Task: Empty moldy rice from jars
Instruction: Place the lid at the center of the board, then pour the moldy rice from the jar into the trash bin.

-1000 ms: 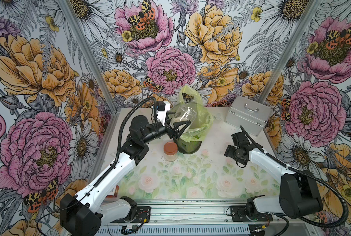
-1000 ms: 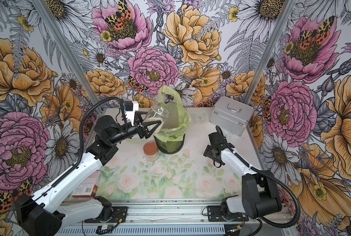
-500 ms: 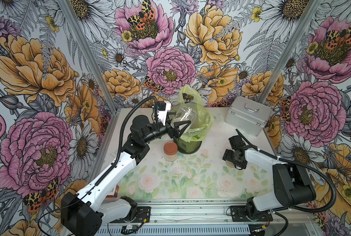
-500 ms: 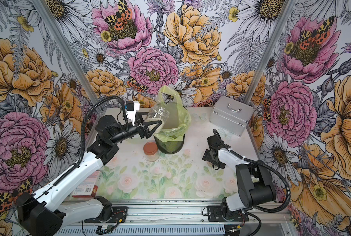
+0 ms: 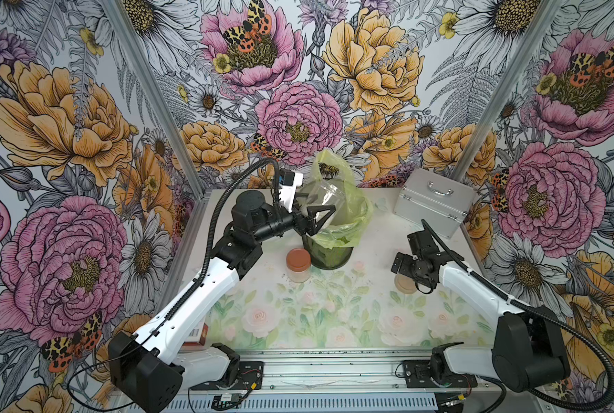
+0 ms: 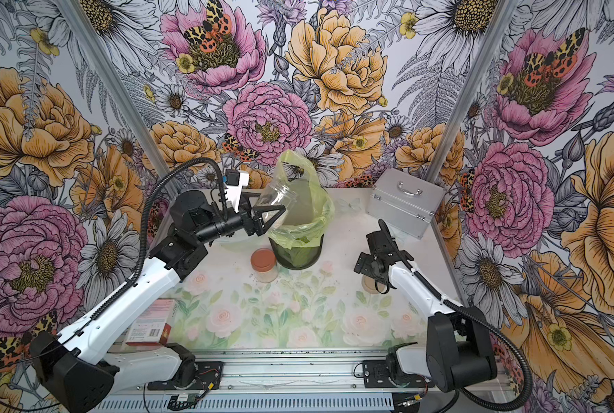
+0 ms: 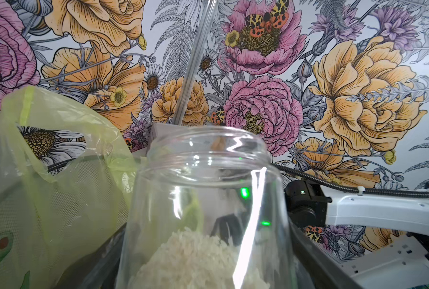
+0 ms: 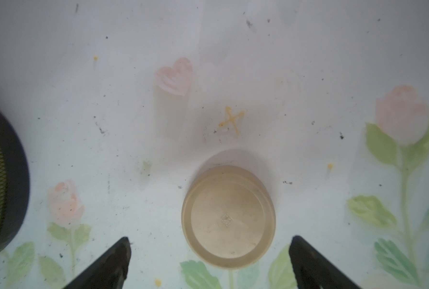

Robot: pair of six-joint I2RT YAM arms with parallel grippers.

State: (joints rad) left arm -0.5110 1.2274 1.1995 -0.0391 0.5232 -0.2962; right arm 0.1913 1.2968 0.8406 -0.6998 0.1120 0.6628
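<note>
Delta vs a second ago: the right gripper has opened up and shifted slightly, while the left gripper has moved slightly toward the bin. The right jaws now stand wide apart with nothing held. They sit either side of a round beige-gold screw lid lying flat on the floral-print table mat, with a clear gap on both sides and no contact. In both top views that lid sits right under the right gripper, well apart from the tall dark mesh bin and its yellow-green plastic bag. The left gripper is clamped on a small lidless clear glass jar, held tilted above the bin's rim on the left-arm side, mouth angled up toward the bag. Whitish-beige rice is piled at the base end of that jar, near the jaws. A second small clear glass jar stands upright on the mat just beside the bin, with its copper-orange screw lid on and a pale layer inside. A silver metal case sits at the back right corner, apart from everything else.
</note>
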